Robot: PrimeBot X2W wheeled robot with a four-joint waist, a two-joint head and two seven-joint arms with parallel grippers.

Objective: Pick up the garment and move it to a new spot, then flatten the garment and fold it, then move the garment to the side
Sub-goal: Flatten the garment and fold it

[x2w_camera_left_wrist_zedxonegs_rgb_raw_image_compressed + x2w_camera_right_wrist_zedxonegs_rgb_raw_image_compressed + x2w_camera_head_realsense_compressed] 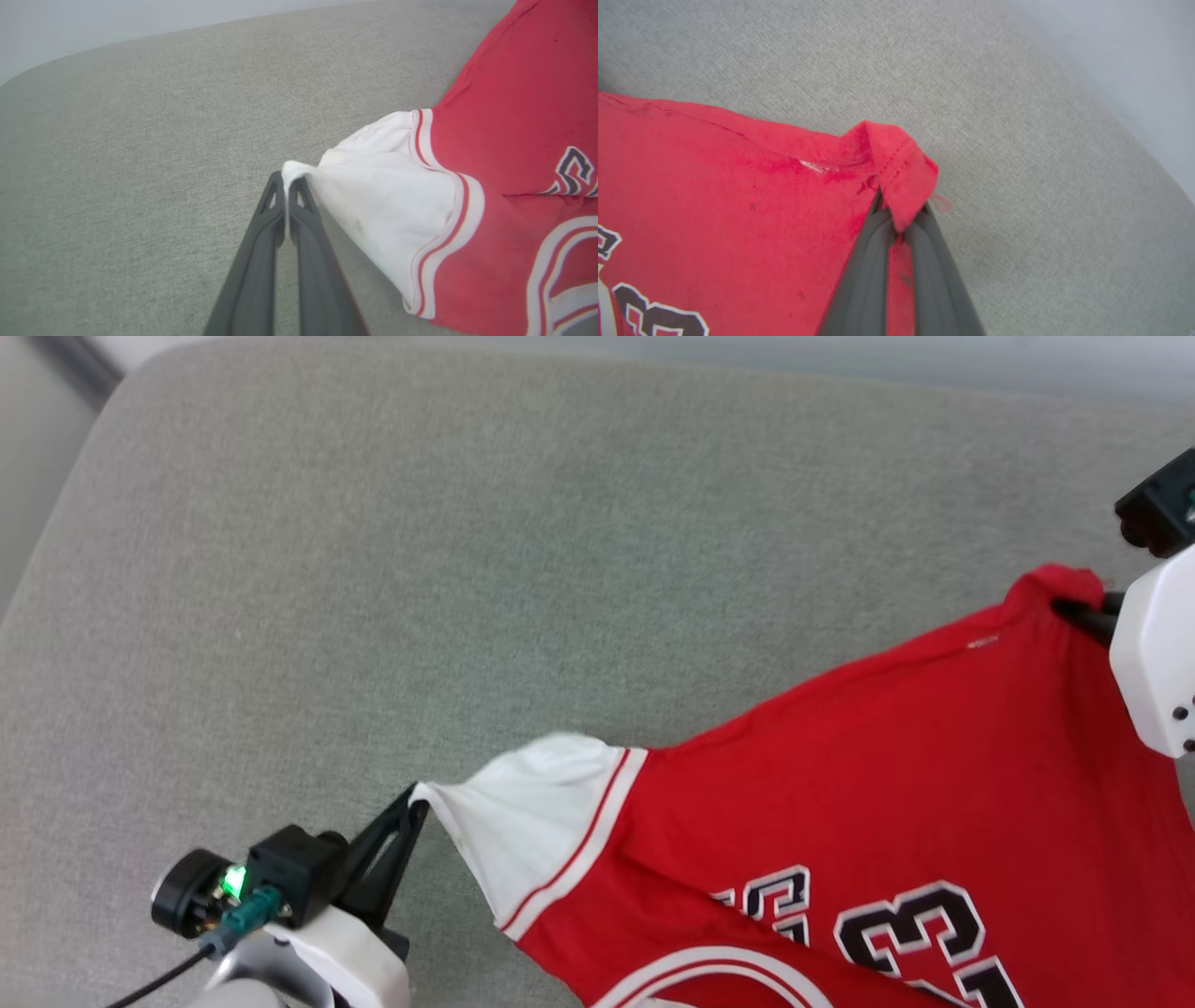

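One garment point(887, 775), white sleeve point(532, 812) in left claw point(417, 800), red corner point(1055, 581) in right claw point(1066, 609)

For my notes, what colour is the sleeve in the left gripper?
White sleeve, red-striped trim; best in left wrist view.

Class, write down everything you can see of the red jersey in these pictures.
The garment is a red, soft-looking jersey with a white short sleeve trimmed in red-and-white stripes and black, white-outlined lettering. It stretches over the grey cushion between the left pincer, shut on the sleeve's tip, and the right pincer, shut on a red hemmed corner.
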